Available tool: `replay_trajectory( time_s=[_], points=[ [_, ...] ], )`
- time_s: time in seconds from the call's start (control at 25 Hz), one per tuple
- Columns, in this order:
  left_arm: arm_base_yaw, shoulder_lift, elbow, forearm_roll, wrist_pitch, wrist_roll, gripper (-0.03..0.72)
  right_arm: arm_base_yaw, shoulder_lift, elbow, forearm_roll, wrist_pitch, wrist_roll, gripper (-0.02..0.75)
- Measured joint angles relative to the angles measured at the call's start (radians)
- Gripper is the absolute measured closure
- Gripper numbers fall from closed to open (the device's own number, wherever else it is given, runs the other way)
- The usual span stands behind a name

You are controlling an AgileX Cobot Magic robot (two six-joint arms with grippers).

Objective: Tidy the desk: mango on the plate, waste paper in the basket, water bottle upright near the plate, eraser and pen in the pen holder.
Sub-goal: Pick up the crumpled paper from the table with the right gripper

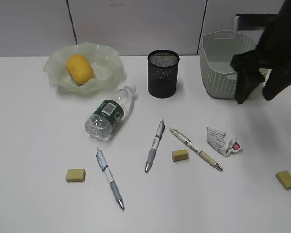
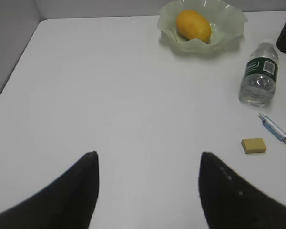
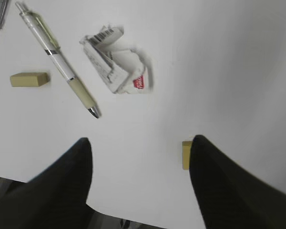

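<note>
The paper [image 3: 117, 59] — light, soft, crushable — suits a grip across its crumpled middle. Both sets of jaws stand apart, empty; the right gripper [image 3: 140, 167] hovers near it.

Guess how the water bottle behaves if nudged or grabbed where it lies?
The water bottle lies on its side on the desk, so a sideways nudge would likely roll it. It looks empty or nearly so, probably light. Its thin clear wall may dent under a firm squeeze.
</note>
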Motion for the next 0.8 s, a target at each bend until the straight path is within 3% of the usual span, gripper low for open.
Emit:
replay_trajectory(
  time_s=[0.24,0.8],
  points=[
    [0.0,0.0,0.0,0.0,0.0,0.0,0.19,0.09,0.153,-0.074,0.028,-0.002,-0.006,0.185],
    [0.0,0.0,0.0,0.0,0.0,0.0,0.19,0.096,0.3,-0.093,0.019,-0.091,-0.09,0.184]
  ],
)
